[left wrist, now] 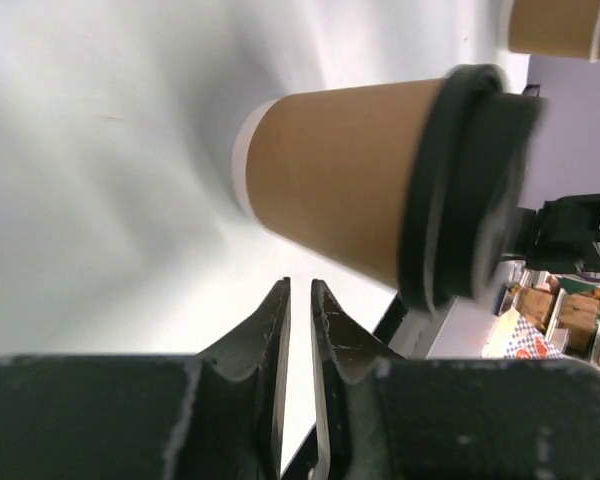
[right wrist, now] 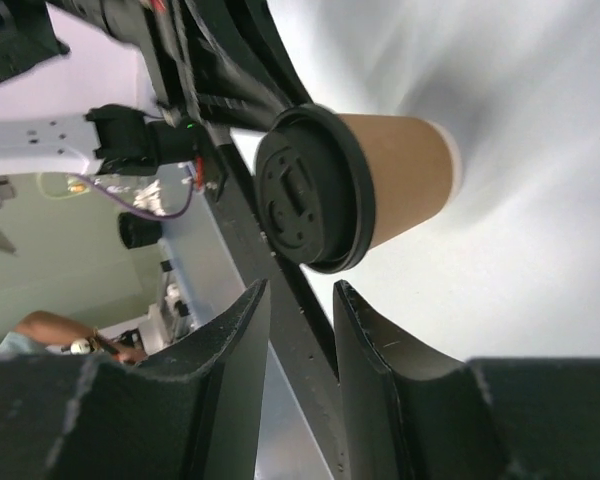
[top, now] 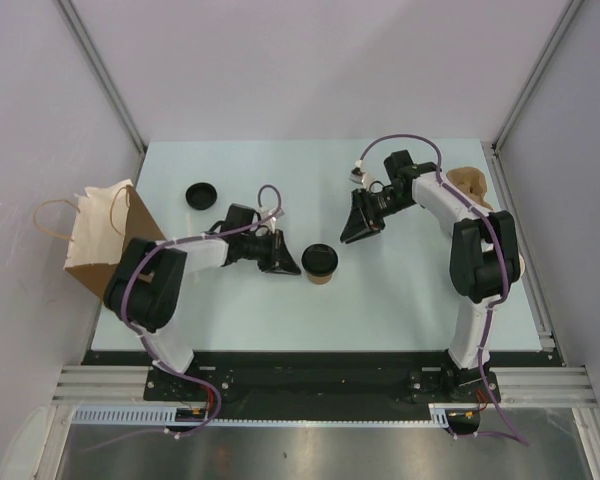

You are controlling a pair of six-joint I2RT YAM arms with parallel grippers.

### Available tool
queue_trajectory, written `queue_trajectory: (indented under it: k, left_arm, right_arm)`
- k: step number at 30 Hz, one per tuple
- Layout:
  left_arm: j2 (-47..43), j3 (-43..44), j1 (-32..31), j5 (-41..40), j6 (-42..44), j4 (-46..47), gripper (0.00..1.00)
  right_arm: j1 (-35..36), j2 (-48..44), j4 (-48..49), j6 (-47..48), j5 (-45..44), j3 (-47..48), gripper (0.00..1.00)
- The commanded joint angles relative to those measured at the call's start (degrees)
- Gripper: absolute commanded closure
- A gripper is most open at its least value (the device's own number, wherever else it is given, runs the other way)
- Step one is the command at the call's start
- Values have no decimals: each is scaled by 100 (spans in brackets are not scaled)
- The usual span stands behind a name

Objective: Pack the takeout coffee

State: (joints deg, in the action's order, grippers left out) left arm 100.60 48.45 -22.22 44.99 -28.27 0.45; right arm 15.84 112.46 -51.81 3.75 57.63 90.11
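Note:
The takeout coffee (top: 319,263) is a small kraft-brown cup with a black lid, standing upright mid-table. It also shows in the left wrist view (left wrist: 340,190) and in the right wrist view (right wrist: 405,170). My left gripper (top: 287,264) sits just left of the cup, low near the table, empty; its jaws stand almost together (left wrist: 300,283). My right gripper (top: 355,232) hangs above and to the right of the cup, apart from it, empty, its jaws a little apart (right wrist: 300,285). The brown paper bag (top: 100,238) lies at the table's left edge.
A loose black lid (top: 200,194) lies on the table behind the left arm. Brown paper cups or pulp ware (top: 470,180) sit at the back right behind the right arm; a brown cup shows there in the left wrist view (left wrist: 565,25). Walls enclose three sides.

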Motion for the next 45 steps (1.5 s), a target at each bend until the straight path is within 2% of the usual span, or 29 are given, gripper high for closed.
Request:
queue_trajectory:
  k: [1,4,7,10,12,14,18,24,34,45]
  left_arm:
    - [-1049,322,805,422,926,-545,80]
    - [-1532,708,948,685,1079,-914,79]
    - [-1675,763,509,888,492,-599,80]
    - [-1509,745,-27,1002,52,-195,83]
    - [-1175,763,-229,1081,-134,-10,85]
    - [-929,675,-283,1240,-591,620,88]
    - [-656,745,-362,1231,-539,685,91]
    - [-182,789,-371,1223,-381,562,92]
    - [653,526,-108,994,-486,597,98]
    - [874,438,-98,766,-320,404,100]
  right_arm:
    - [-54,-496,-198,188,679,70,64]
    - [112,-699,205,-84,943,-150,65]
    - [428,-796,637,-488,891,-344,68]
    - [640,-621,699,-603,768,-353,72]
    - [701,-489,725,-664,671,-379,77]
    - [710,-445,760,-691,575,-432,81]
    - [737,-252,988,-849,636,-547,86]
    - [772,170,1235,-1060,689,-555,88]
    - [675,522,1051,-937,461,-626,91]
    - [649,996,1033,-832,30,-880,95]
